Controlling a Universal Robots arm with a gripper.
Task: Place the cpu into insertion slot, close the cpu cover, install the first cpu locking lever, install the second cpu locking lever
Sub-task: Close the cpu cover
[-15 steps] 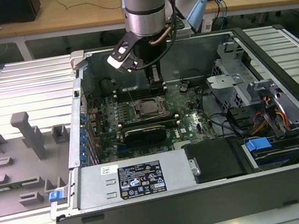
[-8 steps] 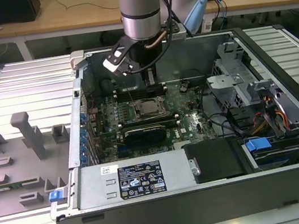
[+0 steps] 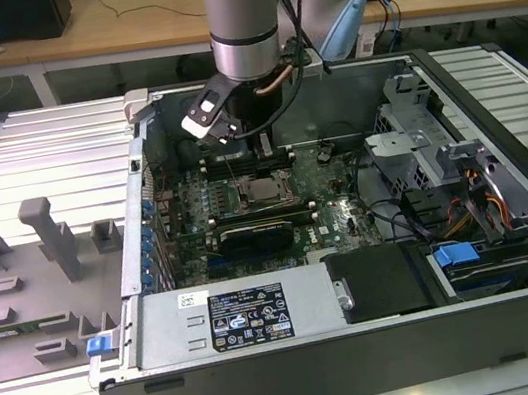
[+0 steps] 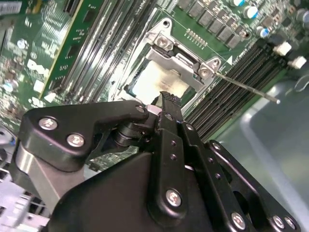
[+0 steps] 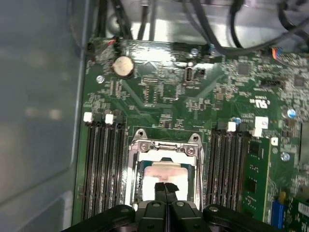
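The claw (image 5: 165, 187) is hovering closed and empty, tips pinched together, likely for pushing, just above the cpu (image 5: 163, 171). The cpu is lying in the insertion slot (image 5: 129, 179) mid-motherboard (image 5: 193, 96) beneath the lowered cpu cover (image 5: 166, 149). One locking lever (image 4: 246, 87) is standing unlatched.

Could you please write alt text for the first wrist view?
The gripper, fingertips together, hangs just over the pale cpu, which is framed by the metal cpu cover. Memory slots flank it on the green motherboard.
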